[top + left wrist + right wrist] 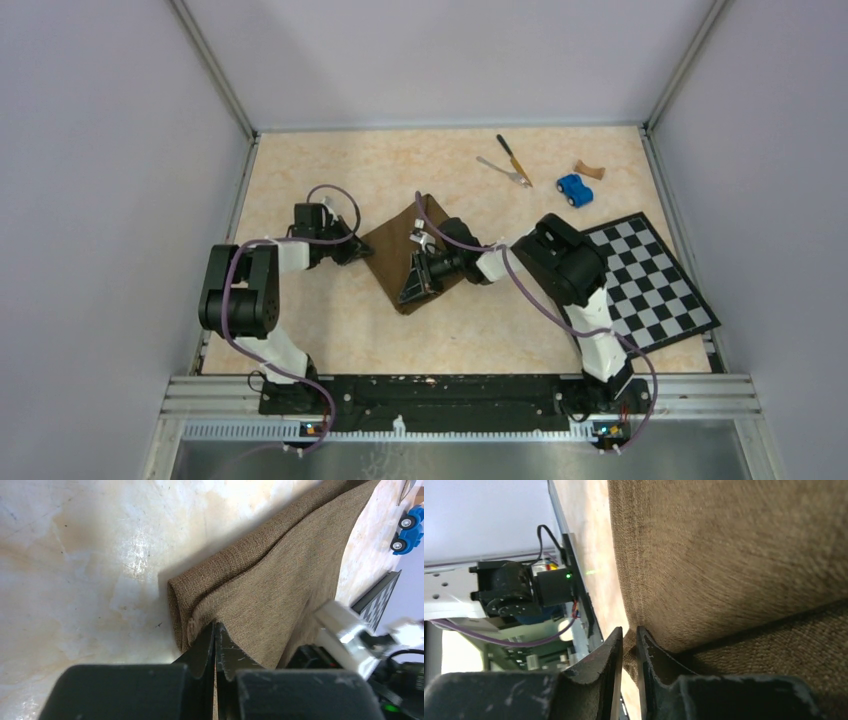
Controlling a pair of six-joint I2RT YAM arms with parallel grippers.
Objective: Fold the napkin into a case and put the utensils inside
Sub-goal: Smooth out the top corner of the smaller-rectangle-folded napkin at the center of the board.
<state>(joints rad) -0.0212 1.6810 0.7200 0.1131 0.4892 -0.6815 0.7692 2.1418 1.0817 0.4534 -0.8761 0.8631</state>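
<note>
In the right of the frame, a blue toy car sits on the counter, a small brown piece just beside it and a checkered board below.

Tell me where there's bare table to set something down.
Bare: far-left table between napkin and back wall, left of the fork; near strip between napkin and arm bases. Crowded far right: knife, fork, blue car, checkered board.

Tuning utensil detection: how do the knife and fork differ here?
Knife has a dark handle and yellow-orange-looking blade; fork is all silver. Knife runs more near-to-far, handle end farthest; fork runs more left-to-right. Both lie on the table beyond the napkin, their ends converging near the car; contact unclear.
</note>
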